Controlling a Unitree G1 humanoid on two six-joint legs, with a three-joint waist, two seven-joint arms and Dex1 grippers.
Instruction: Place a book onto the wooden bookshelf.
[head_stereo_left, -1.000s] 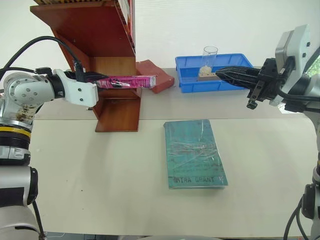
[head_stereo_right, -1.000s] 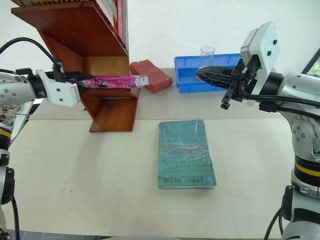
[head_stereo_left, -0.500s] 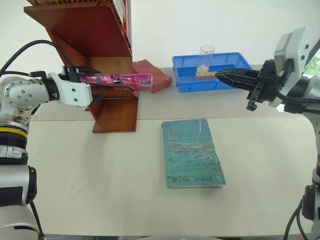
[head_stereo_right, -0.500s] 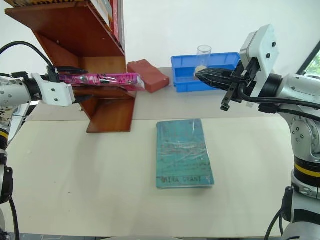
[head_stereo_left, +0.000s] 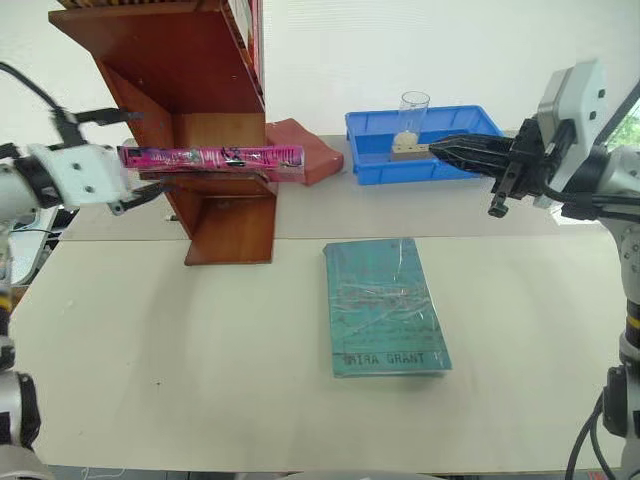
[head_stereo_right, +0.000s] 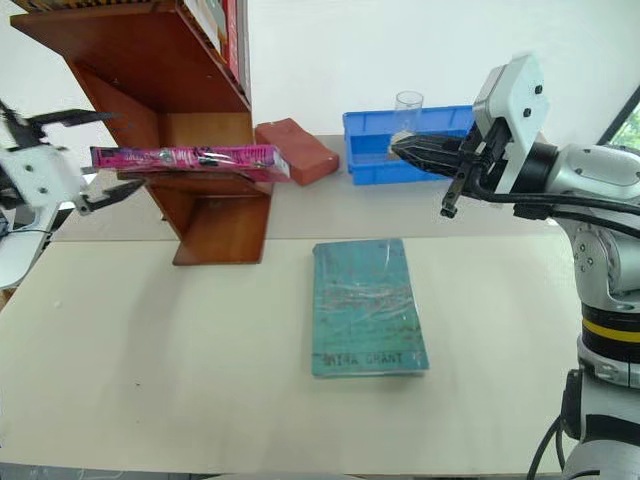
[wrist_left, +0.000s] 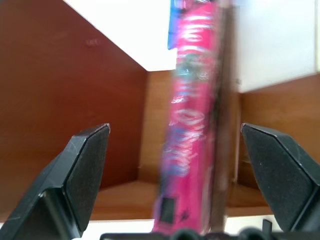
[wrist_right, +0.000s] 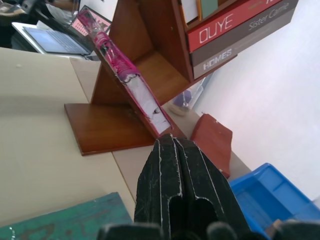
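Note:
The bright pink book (head_stereo_left: 215, 157) lies flat on a lower tier of the reddish-brown wooden bookshelf (head_stereo_left: 210, 60), with both ends sticking out past the side panels. My left gripper (head_stereo_right: 125, 150) is open at the book's left end, one finger above it and one below, both apart from it. In the left wrist view the book (wrist_left: 192, 125) runs between the spread fingers (wrist_left: 85, 165) with gaps on either side. My right gripper (head_stereo_left: 437, 150) is shut on nothing and hovers in front of the blue tray. The right wrist view shows the book (wrist_right: 127, 82) on the shelf.
A teal-green book (head_stereo_left: 385, 305) lies flat in the middle of the table. A blue plastic tray (head_stereo_left: 372, 160) with a clear glass (head_stereo_left: 413, 110) stands at the back right. A red brick-shaped block (head_stereo_left: 308, 148) lies beside the shelf. More books (wrist_right: 235, 25) stand on an upper tier.
My left gripper has opened, let go of the pink book and drawn back to the left. The book stays on the shelf tier. The right arm has kept still.

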